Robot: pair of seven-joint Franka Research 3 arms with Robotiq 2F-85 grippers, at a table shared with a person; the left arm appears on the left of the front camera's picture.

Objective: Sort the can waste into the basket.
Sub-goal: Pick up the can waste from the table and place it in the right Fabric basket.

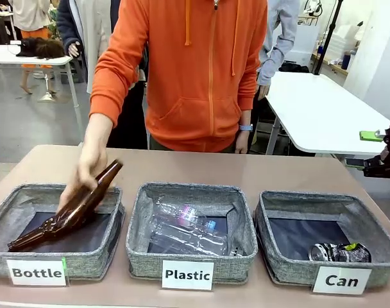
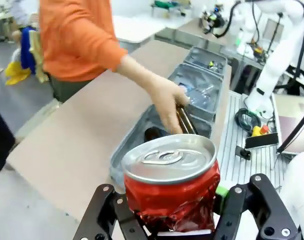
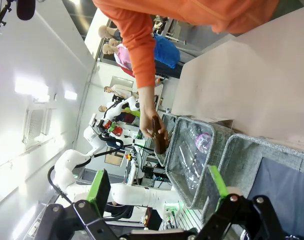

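Left claw (image 2: 179, 215) grips the red can (image 2: 170, 186); right claw (image 3: 159, 192) open.

- Front view faces across the surface (image 1: 201, 168) toward the person, baskets close below.
- Left wrist view looks along its gripper (image 2: 174, 210), baskets beyond.
- Right wrist view, rolled sideways, shares those baskets.

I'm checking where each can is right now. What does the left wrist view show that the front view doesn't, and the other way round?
Left wrist view alone: the red can, dented, silver top up, clamped in the left gripper.

Front view alone: the "Can" label itself.

Both: the silver and dark can lying in the basket labelled "Can", the person's hand lowering a brown bottle into the "Bottle" basket, and the clear plastic bottles in the middle basket.
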